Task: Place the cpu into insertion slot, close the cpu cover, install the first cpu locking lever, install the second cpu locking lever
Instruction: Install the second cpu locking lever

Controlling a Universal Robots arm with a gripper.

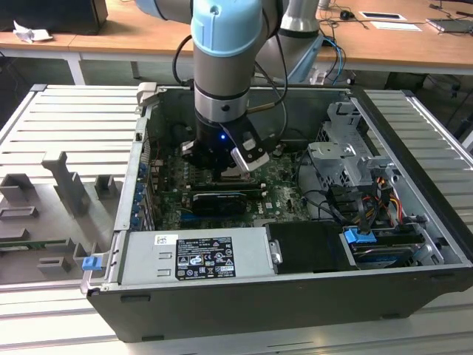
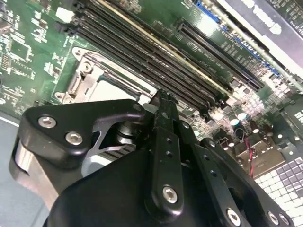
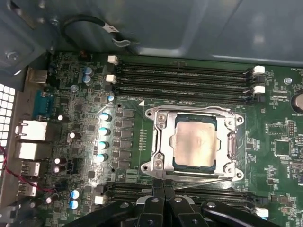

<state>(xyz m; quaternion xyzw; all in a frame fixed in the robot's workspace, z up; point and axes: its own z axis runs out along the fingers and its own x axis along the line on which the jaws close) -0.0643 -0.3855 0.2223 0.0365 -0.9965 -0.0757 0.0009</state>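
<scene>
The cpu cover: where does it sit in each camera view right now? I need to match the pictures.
Exterior view: hidden behind the gripper on the motherboard.
First wrist view: the cpu cover lies flat around the cpu.
Second wrist view: cover above the gripper.
Shared landmark: the long black memory slots beside it.

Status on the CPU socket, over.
Gripper shut, empty, at the socket's edge. cpu seated in insertion slot, cpu cover down over it. Thin lever lies just past the fingertips.
</scene>
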